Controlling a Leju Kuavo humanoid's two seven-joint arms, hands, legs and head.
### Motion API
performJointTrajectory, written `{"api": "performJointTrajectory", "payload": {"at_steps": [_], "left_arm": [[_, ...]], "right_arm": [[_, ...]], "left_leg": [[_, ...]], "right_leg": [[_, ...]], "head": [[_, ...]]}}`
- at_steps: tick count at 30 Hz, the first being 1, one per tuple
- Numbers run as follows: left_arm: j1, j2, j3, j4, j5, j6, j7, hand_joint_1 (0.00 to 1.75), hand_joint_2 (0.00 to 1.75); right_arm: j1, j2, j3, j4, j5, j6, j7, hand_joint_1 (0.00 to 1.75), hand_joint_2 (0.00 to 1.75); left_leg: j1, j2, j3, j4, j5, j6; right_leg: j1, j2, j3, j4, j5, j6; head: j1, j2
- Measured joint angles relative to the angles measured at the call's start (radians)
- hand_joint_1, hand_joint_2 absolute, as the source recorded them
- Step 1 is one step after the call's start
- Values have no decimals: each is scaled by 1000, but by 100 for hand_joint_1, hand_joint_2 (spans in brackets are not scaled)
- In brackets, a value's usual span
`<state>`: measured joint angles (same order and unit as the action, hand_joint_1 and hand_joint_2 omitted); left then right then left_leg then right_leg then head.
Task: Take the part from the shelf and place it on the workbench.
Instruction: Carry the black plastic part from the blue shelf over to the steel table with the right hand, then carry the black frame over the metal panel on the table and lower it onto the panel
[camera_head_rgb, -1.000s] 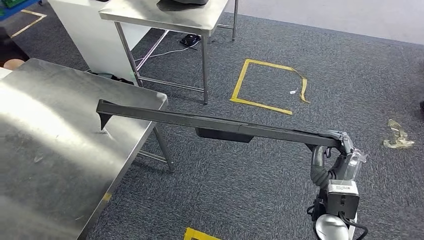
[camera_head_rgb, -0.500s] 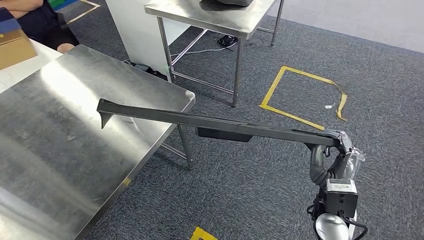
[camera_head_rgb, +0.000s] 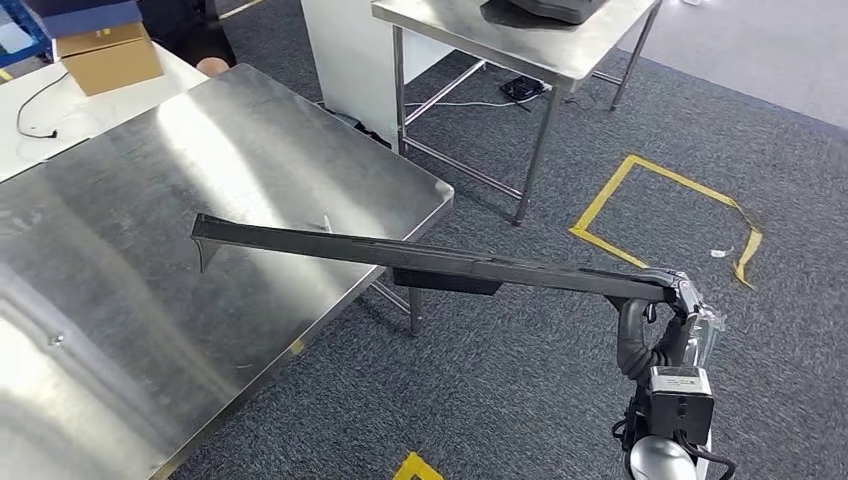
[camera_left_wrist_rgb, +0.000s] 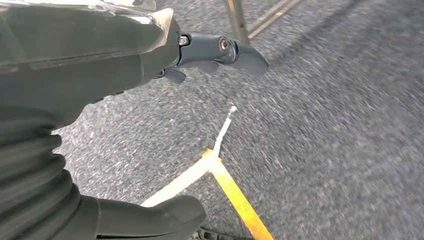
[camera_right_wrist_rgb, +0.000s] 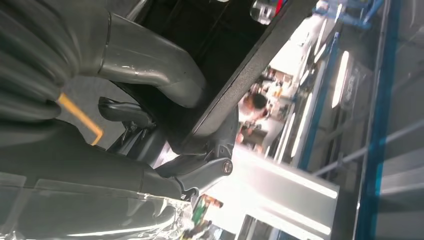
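Black and long, the part (camera_head_rgb: 430, 258) is gripped at 1 end by the right hand (camera_head_rgb: 668, 300), fingers wrapped round it, far tip above the steel counter (camera_head_rgb: 120, 300). Carrying step; next, lower and release.

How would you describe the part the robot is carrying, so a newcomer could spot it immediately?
Start at the large steel workbench. A long black bar reaches over its corner, held at one end by the right hand. Nothing else here is so long, thin and dark.
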<state>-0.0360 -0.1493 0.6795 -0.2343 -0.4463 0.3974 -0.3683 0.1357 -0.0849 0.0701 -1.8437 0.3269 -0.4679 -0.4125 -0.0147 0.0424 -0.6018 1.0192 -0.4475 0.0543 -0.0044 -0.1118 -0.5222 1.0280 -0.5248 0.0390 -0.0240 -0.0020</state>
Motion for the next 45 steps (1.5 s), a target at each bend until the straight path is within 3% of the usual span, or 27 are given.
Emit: {"api": "performJointTrajectory", "payload": {"at_steps": [1, 3, 5, 6, 7, 9, 11, 13, 14, 16, 18, 20, 21, 25, 31, 33, 34, 35, 38, 39, 40, 42, 43, 45], "left_arm": [[-1, 0, 0, 0, 0, 0, 0, 0, 175], [-4, 0, 0, -1, -1, -2, -1, 0, 175], [-4, -2, 0, -1, -3, -7, -4, 0, 175], [-2, -2, 0, -1, -5, -10, -5, 0, 175], [-1, -2, 0, -1, -8, -13, -8, 0, 175], [0, -2, 0, -1, -14, -22, -13, 0, 175], [-1, -1, -2, -2, -21, -29, -17, 0, 175], [2, 0, -3, -2, -28, -33, -19, 0, 175], [4, 1, -4, -2, -30, -35, -19, 0, 175], [5, 3, -5, -2, -32, -41, -20, 0, 175], [2, 4, -6, -2, -34, -49, -21, 0, 175], [1, 5, -7, -2, -38, -55, -21, 0, 175], [1, 5, -7, -2, -40, -57, -22, 0, 175], [1, 7, -7, -2, -42, -59, -21, 0, 175], [1, 7, -7, -2, -42, -60, -21, 0, 175], [-1, 8, -7, -2, -42, -62, -21, 0, 175], [-3, 8, -7, -2, -42, -63, -21, 0, 175], [-5, 9, -7, -3, -42, -64, -21, 0, 175], [-9, 7, -7, -6, -43, -68, -17, 0, 175], [-8, 7, -7, -6, -43, -69, -16, 0, 175], [-8, 7, -7, -6, -44, -69, -16, 0, 175], [-8, 7, -7, -6, -47, -70, -15, 0, 175], [-8, 7, -7, -6, -49, -70, -14, 0, 175], [-6, 7, -7, -7, -53, -70, -12, 0, 175]], "right_arm": [[0, -1, 0, -2, 0, 0, 0, 175, 175], [3, -3, 1, -3, 1, 1, 2, 175, 175], [6, -4, 1, -3, 2, 1, 6, 175, 175], [8, -5, 1, -3, 5, 2, 7, 175, 175], [9, -5, 1, -3, 8, 3, 8, 175, 175], [12, -6, 1, -5, 16, 6, 12, 175, 175], [19, -6, 1, -11, 24, 12, 19, 175, 175], [26, -7, 1, -17, 32, 23, 25, 175, 175], [27, -7, 1, -20, 35, 30, 27, 175, 175], [31, -8, 2, -26, 41, 47, 31, 175, 175], [35, -10, 3, -29, 47, 65, 34, 175, 175], [37, -13, 5, -29, 51, 79, 37, 175, 175], [37, -15, 7, -29, 52, 83, 38, 175, 175], [36, -18, 11, -29, 53, 90, 38, 175, 175], [36, -18, 12, -29, 53, 92, 38, 175, 175], [34, -21, 14, -29, 55, 95, 40, 175, 175], [30, -24, 18, -28, 57, 100, 41, 175, 175], [23, -31, 25, -24, 63, 109, 44, 175, 175], [5, -48, 47, -10, 85, 131, 53, 175, 175], [2, -49, 50, -7, 88, 132, 54, 175, 175], [-1, -50, 53, -5, 90, 133, 56, 175, 175], [-8, -53, 58, -3, 92, 135, 59, 175, 175], [-11, -54, 60, -2, 93, 136, 61, 175, 175], [-14, -57, 64, 0, 94, 136, 63, 175, 175]], "left_leg": [[4, -13, 5, -6, 4, 6], [9, -41, 6, -10, 9, 13], [9, -72, 5, -9, 10, 15], [10, -88, 6, -9, 10, 15], [12, -103, 7, -8, 10, 13], [15, -132, 8, -3, 8, 6], [14, -157, 3, 3, 5, -7], [16, -174, -5, 2, 8, -20], [17, -172, -7, 2, 8, -25], [17, -126, -24, 37, -16, -35], [18, -67, -76, 148, -77, -43], [22, -51, -138, 268, -124, -48], [23, -49, -149, 288, -123, -49], [25, -37, -88, 165, -40, -46], [24, -31, -75, 140, -29, -44], [17, 4, -37, 69, -15, -37], [11, 9, -22, 37, -9, -30], [10, -1, -8, 8, -2, -17], [18, -88, -4, -6, 10, 9], [19, -103, -3, -5, 10, 8], [20, -118, -1, -4, 10, 7], [21, -146, 0, 0, 9, -1], [20, -158, -2, 3, 8, -6], [19, -177, -10, 3, 10, -20]], "right_leg": [[-1, 27, -12, 29, -15, 2], [-4, 89, -72, 149, -64, 0], [-7, 106, -135, 261, -95, 3], [-9, 108, -143, 268, -88, 11], [-12, 111, -131, 232, -65, 21], [-22, 140, -72, 93, -4, 41], [-27, 167, -32, 2, 27, 38], [-23, 161, -26, -8, 31, 19], [-24, 151, -24, -8, 33, 12], [-28, 131, -22, -11, 36, -2], [-26, 107, -19, -12, 33, -14], [-22, 81, -18, -12, 31, -22], [-21, 68, -18, -12, 29, -23], [-20, 36, -11, -12, 23, -22], [-20, 34, -9, -12, 22, -21], [-13, 22, -5, -11, 17, -14], [-9, 7, 0, -13, 13, -7], [-7, 25, -26, 46, -17, -2], [-12, 107, -143, 276, -105, 9], [-14, 109, -145, 269, -92, 17], [-16, 112, -125, 221, -63, 27], [-24, 145, -63, 77, -1, 44], [-27, 159, -39, 26, 18, 43], [-24, 167, -26, -6, 28, 28]], "head": [[1, 0], [2, 0], [3, 0], [3, 0], [3, 0], [3, 0], [4, 0], [5, 0], [4, 0], [1, 0], [-4, 0], [-4, 0], [-4, 0], [-5, 0], [-5, 0], [-4, 0], [-3, 0], [-2, 0], [2, 0], [2, 0], [2, 0], [2, 0], [3, 0], [2, 0]]}}
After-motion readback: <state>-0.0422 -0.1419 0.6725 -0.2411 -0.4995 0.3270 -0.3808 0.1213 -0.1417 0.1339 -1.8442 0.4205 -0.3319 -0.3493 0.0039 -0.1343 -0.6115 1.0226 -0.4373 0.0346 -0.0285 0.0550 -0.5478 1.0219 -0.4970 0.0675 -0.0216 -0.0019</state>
